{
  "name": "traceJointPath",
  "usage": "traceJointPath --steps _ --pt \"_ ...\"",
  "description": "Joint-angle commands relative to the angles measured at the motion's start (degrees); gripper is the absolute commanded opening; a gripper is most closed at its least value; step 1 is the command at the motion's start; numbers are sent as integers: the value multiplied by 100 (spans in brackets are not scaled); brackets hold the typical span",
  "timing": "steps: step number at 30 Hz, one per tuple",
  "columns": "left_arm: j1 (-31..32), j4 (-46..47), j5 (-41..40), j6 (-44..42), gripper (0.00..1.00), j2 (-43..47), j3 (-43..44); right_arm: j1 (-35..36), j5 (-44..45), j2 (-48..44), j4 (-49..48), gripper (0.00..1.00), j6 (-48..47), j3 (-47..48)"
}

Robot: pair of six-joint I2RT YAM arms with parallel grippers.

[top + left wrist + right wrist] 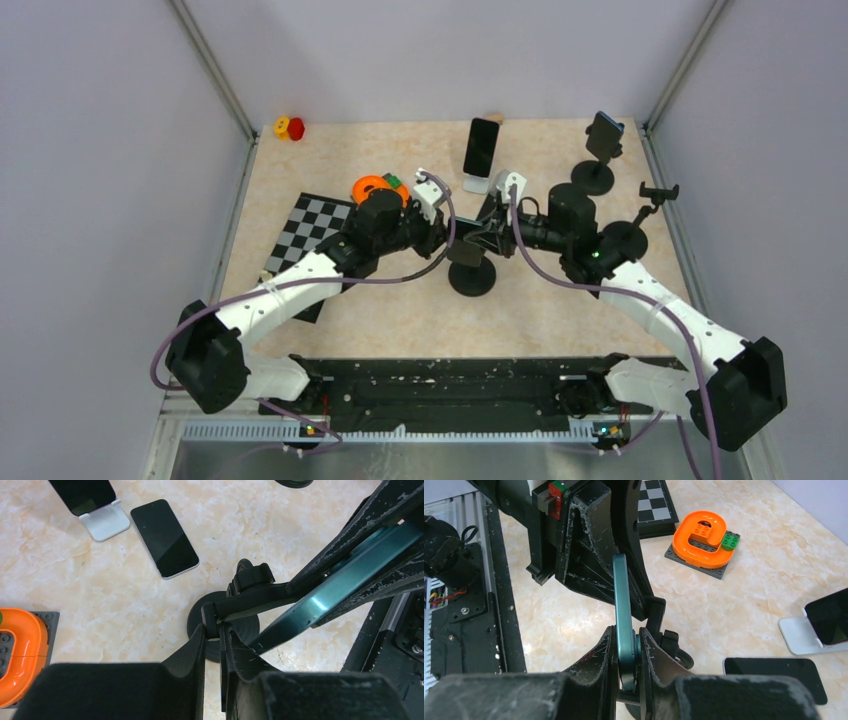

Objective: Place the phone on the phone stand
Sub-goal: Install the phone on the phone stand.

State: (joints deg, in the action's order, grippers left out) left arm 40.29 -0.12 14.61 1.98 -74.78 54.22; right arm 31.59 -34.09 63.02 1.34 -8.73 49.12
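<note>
Right gripper jaws clamped on the thin edge of the phone: slim, teal, glossy metal-look slab, held on edge and tilted over mid-table. Left gripper jaws closed on the phone stand at its matte black plastic clamp arm; round disc base sits mid-table, nearer the near edge. Phone touches the clamp arm; seated or not, cannot tell. Table glossy beige marble pattern. Flat black handset lies toward the far edge.
</note>
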Motion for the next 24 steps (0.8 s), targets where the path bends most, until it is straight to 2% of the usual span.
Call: traceJointPath --steps 1,12,24 --pt "-206 -188 -916 -14 0 115 -18 -408 1487 -220 281 0 -10 66" --pt "-202 -255 -1130 57 0 -17 175 -404 2451 -144 1102 0 47 469" --pt "-160 -356 -1088 94 0 -222 420 -400 3070 -14 1438 0 270 629"
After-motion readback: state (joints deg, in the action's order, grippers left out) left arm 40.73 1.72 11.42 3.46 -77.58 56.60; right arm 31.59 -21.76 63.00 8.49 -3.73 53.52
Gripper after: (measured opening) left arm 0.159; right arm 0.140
